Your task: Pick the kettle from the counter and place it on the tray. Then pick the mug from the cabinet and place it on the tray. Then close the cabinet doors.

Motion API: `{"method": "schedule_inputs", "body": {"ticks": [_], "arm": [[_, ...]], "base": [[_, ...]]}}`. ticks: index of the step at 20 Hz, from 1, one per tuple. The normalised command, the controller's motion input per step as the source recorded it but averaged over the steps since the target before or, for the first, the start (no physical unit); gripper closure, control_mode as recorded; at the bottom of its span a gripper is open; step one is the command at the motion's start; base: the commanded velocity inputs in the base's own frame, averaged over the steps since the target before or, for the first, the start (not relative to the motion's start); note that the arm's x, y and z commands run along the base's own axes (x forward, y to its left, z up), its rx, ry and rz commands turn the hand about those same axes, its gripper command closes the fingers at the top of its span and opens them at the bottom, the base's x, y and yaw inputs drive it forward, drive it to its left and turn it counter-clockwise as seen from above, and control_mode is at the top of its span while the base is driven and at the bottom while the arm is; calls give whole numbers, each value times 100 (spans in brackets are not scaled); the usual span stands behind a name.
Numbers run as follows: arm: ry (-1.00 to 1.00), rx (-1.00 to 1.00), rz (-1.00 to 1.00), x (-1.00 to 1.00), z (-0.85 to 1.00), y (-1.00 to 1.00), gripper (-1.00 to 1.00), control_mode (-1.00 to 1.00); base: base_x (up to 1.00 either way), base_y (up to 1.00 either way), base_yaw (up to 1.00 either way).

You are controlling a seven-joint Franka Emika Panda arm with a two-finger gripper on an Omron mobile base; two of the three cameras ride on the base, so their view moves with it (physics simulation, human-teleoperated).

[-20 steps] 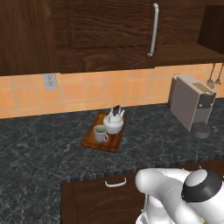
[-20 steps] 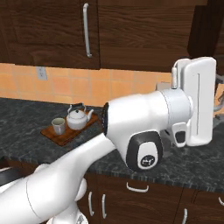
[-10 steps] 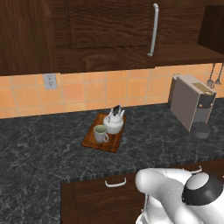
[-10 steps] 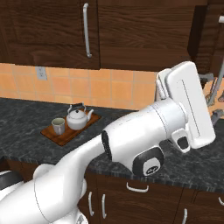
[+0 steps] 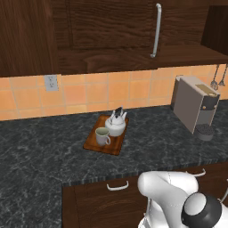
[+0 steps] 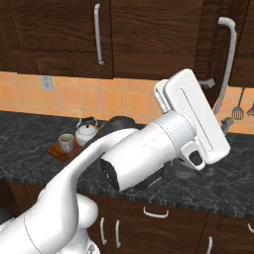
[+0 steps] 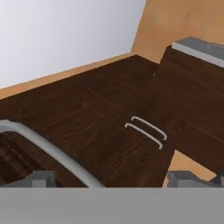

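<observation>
2 of the 3 jobs look done: kettle (image 5: 116, 125) and mug (image 5: 102, 136) both sit on the tray (image 5: 93, 144), mug just in front of the kettle and to its left, tray resting on the tabletop (image 5: 44, 151) below the wall cabinet (image 5: 111, 31).

Remaining job, by my reading: shutting the doors. 1 door (image 6: 211, 59) stands swung out at the right, seen near edge-on in the right base view, its long silver bar handle (image 6: 229, 64) running vertically. The left door (image 6: 54, 30) already lies flush.

Fingers (image 7: 116, 180) are spread wide and hold nothing. In the hand view a silver bar (image 7: 48, 146) crosses just beside the left fingertip (image 7: 37, 179), at a slant. I judge this the open door's handle; contact cannot be told.

Next move probably turns on pushing that door panel sideways toward its frame.
</observation>
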Motion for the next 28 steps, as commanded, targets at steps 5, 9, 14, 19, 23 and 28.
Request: {"method": "schedule_inputs", "body": {"ticks": [5,9,14,19,23,28], "arm": [[17,0,11,35,0,48,-100,-100],[15,0,15,43,0,52,-100,-100],[2,2,16,48,0,50,-100,-100],[1,9,16,67,0,38,-100,-100],[1,7,17,71,-2,33,-100,-100],[5,14,12,59,-9,42,-100,-100]], "base": [[0,0,0],[0,0,0],[0,0,0],[0,0,0],[0,0,0],[0,0,0]]}}
